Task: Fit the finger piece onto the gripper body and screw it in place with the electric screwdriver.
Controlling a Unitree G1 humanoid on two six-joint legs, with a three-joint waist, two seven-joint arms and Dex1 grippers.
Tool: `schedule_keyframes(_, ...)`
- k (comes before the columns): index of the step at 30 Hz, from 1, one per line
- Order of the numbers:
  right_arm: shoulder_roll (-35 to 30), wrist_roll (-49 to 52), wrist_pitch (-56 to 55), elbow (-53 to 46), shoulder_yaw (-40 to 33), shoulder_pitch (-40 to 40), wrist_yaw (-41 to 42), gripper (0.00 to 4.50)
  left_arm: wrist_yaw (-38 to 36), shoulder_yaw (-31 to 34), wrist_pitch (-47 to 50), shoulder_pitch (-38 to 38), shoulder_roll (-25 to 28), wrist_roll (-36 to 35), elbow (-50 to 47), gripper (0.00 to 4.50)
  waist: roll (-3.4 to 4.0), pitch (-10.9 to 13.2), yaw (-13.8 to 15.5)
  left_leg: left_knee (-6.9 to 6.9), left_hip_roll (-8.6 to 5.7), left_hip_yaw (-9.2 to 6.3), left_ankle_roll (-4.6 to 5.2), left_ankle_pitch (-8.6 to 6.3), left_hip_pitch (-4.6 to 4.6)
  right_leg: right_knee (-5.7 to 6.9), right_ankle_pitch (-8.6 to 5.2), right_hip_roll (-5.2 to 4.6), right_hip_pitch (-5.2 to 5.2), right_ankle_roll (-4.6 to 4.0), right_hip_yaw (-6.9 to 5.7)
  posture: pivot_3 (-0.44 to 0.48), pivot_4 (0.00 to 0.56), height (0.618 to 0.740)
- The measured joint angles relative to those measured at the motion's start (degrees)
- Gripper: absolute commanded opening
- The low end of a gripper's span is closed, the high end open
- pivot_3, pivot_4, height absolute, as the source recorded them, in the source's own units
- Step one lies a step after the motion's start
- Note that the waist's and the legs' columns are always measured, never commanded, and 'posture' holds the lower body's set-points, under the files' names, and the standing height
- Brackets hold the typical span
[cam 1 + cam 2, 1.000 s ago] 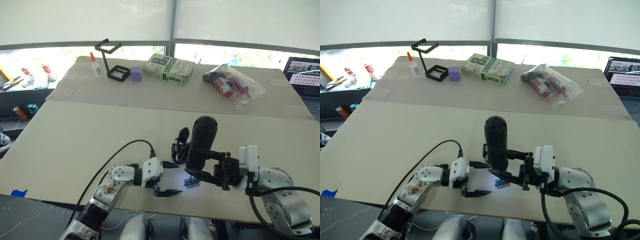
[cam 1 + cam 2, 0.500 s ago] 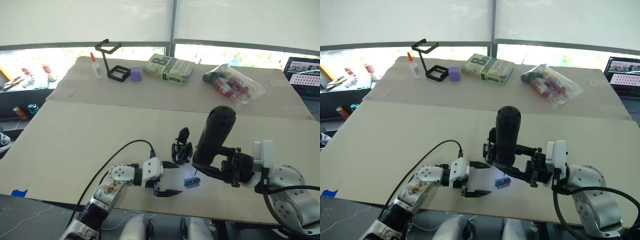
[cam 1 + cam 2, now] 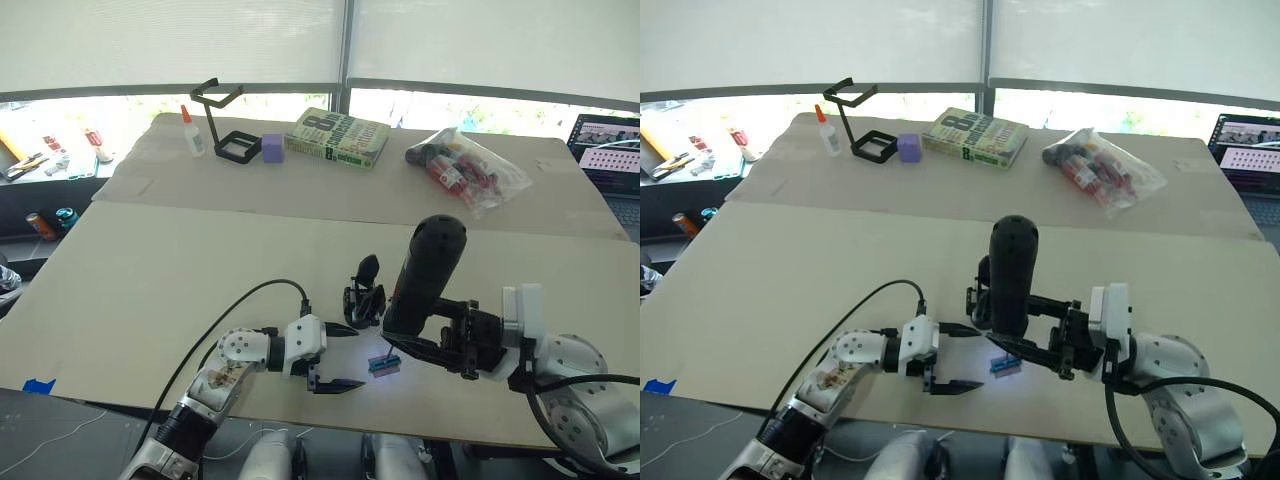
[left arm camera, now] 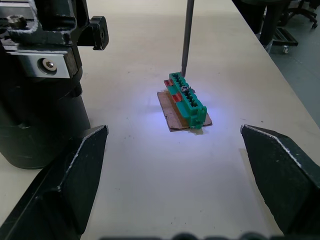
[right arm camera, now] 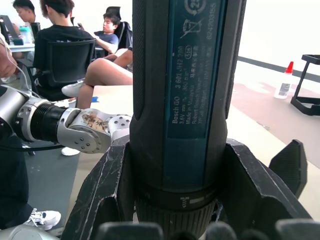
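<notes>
My right gripper (image 3: 432,338) is shut on the electric screwdriver (image 3: 424,275), a thick black cylinder held nearly upright and leaning right. Its thin metal bit (image 4: 187,35) points down, with its tip at the end of a small green-brown block (image 4: 187,102) lit on the table. Just left of the screwdriver stands the gripper body (image 3: 364,297), black and chunky, with a pointed finger sticking up. My left gripper (image 3: 335,356) rests open on the table, its fingers either side of the block at a distance. The finger piece is out of view.
At the back of the table are a black wire stand (image 3: 225,125), a glue bottle (image 3: 192,132), a purple block (image 3: 272,147), a book (image 3: 337,137) and a plastic bag of items (image 3: 465,168). A laptop (image 3: 610,145) sits far right. People sit off to the side, beyond my left arm.
The right arm has carried the screwdriver to the right and tilted it, then eased slightly back left. The left gripper and the gripper body have not moved.
</notes>
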Motion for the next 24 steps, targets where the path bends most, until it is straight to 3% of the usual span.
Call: schedule_keyframes(24, 0.73, -2.13, -0.27, 0.21, 0.29, 0.25, 0.51, 1.93, 0.07, 0.00, 0.15, 0.03, -0.01, -0.12, -0.10, 4.49, 0.00, 0.00, 0.00, -0.01, 0.01, 0.00, 0.02, -0.01, 0.00, -0.03, 0.00, -0.02, 0.00, 0.00, -0.01, 0.000, 0.150, 0.740)
